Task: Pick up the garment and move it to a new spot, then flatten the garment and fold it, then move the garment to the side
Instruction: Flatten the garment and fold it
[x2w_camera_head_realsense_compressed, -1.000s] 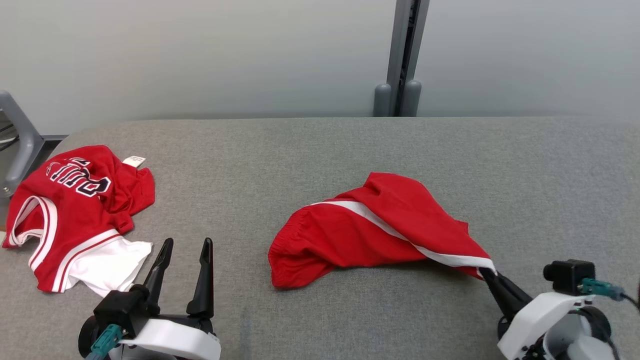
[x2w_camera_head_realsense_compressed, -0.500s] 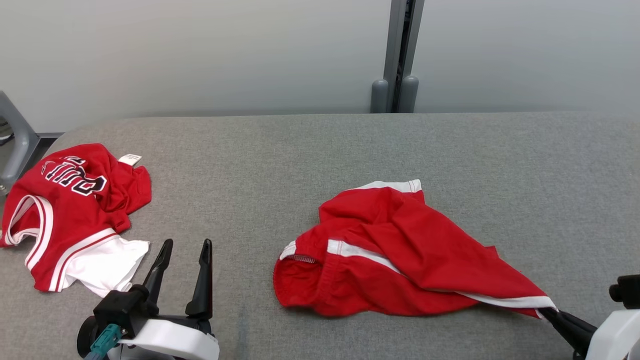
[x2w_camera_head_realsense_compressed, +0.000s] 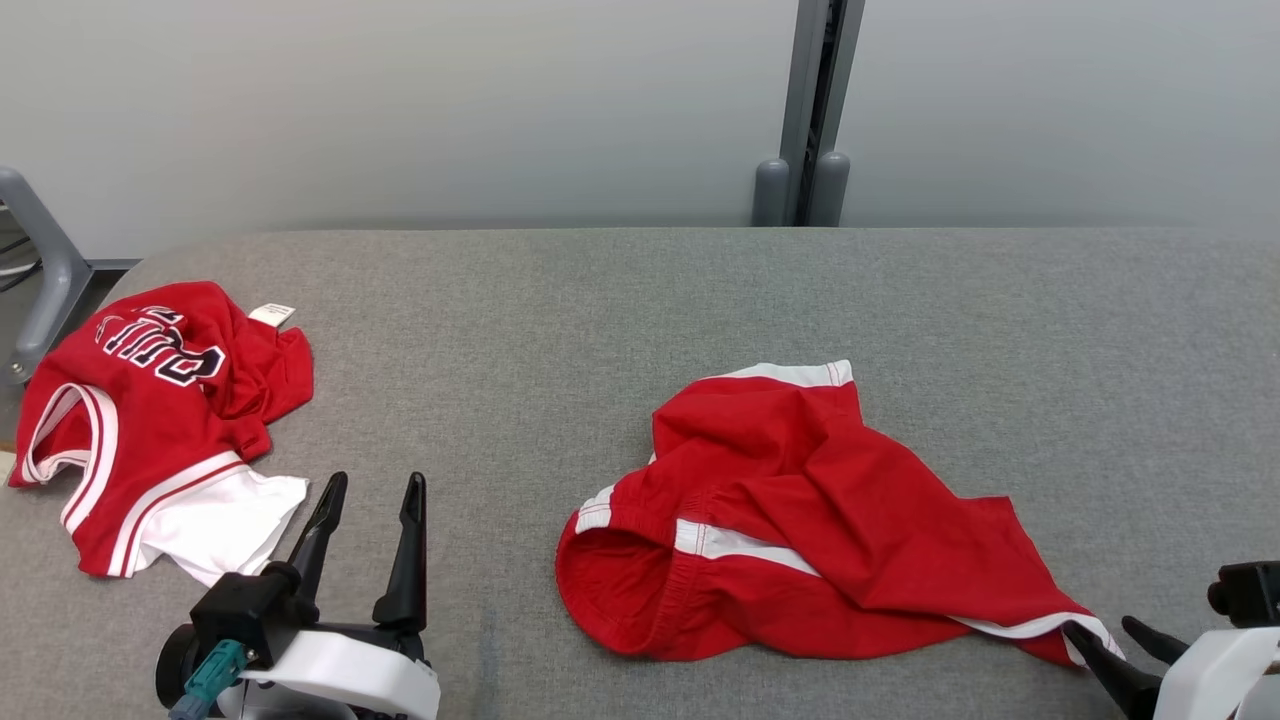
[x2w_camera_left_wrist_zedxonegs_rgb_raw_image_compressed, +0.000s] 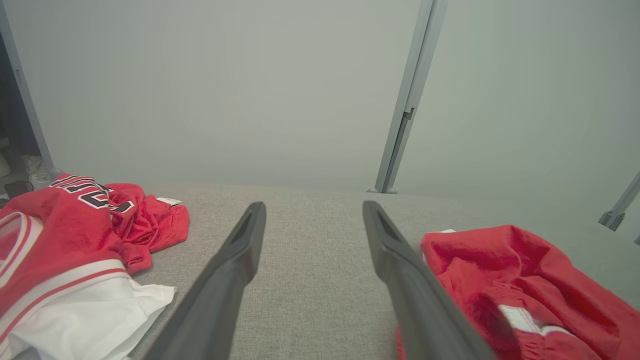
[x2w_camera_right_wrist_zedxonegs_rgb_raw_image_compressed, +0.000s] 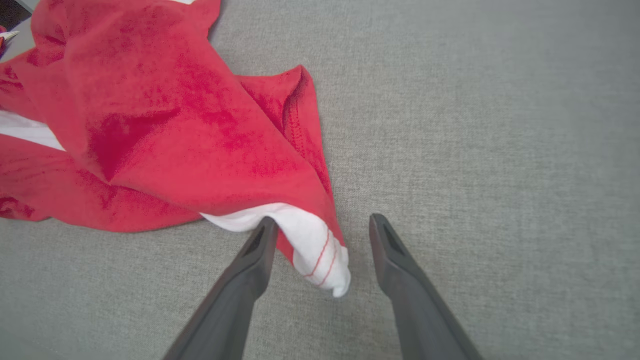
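While the right gripper (x2w_camera_head_realsense_compressed: 1100, 627) sits at the 4 o'clock corner of the head view, its two dark fingers stand spread apart and clamp nothing. The right wrist view shows the white hem corner (x2w_camera_right_wrist_zedxonegs_rgb_raw_image_compressed: 315, 250) of the red shorts (x2w_camera_head_realsense_compressed: 800, 520) lying loose on the cloth surface between those fingers. It rests against the tip of the finger on that view's left and is clear of the other. The shorts lie crumpled on the grey padded table (x2w_camera_head_realsense_compressed: 640, 300), toward 5 o'clock from its middle. The elastic waistband gapes open at the heap's 8 o'clock side, and a white-edged leg hem lies at 12 o'clock. A white side stripe crosses the front, and the cloth tapers to the freed corner at 4 o'clock. The left gripper (x2w_camera_head_realsense_compressed: 375, 480) hangs at 7 o'clock in the head view with its fingers parted wide, pointing toward 12 o'clock. Bare table shows between them in the left wrist view, and they touch no cloth. A second piece, a red jersey (x2w_camera_head_realsense_compressed: 150, 420) with white trim and dark lettering, lies bunched at the table's 9 o'clock edge. It is well apart from the shorts and just beside the left gripper's fingertips at their 10 o'clock. A grey post (x2w_camera_head_realsense_compressed: 815, 100) rises behind the table at 12 o'clock, against a pale wall.
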